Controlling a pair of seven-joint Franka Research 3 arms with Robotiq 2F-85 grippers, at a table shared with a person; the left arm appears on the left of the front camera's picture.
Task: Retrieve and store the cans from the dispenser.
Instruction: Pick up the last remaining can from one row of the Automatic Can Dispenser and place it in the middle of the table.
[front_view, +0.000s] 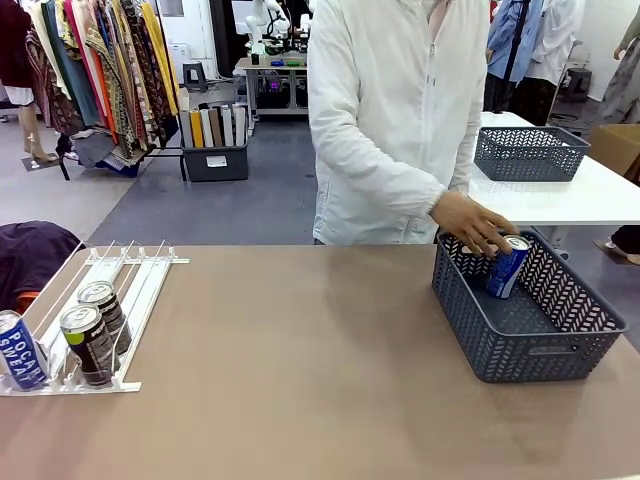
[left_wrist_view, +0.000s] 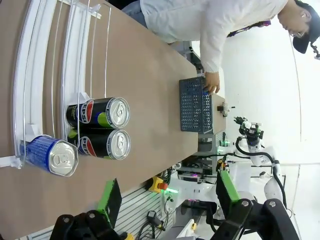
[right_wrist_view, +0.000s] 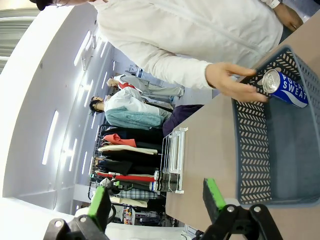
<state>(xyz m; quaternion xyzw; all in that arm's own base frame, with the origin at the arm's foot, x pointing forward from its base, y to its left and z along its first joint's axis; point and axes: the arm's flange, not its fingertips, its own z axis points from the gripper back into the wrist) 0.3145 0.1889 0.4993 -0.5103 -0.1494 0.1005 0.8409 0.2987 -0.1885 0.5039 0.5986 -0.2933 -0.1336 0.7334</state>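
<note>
Spanning the view, the table (front_view: 300, 360); behind it a person (front_view: 400, 120), hand (front_view: 475, 222) in the grey basket (front_view: 545, 350) at right, gripping a blue can (front_view: 508, 266). The white rack (front_view: 140, 262) at left holds two dark cans (front_view: 90, 345) and a second blue can (front_view: 20, 352). Left claw (left_wrist_view: 167, 192) and right claw (right_wrist_view: 156, 200) gape open, empty.

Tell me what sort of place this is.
Likely a lab mocked up as a shop: a rack of colourful hanging clothes, a white wire-railed can dispenser on the brown table, and a dark grey lattice plastic basket.
</note>
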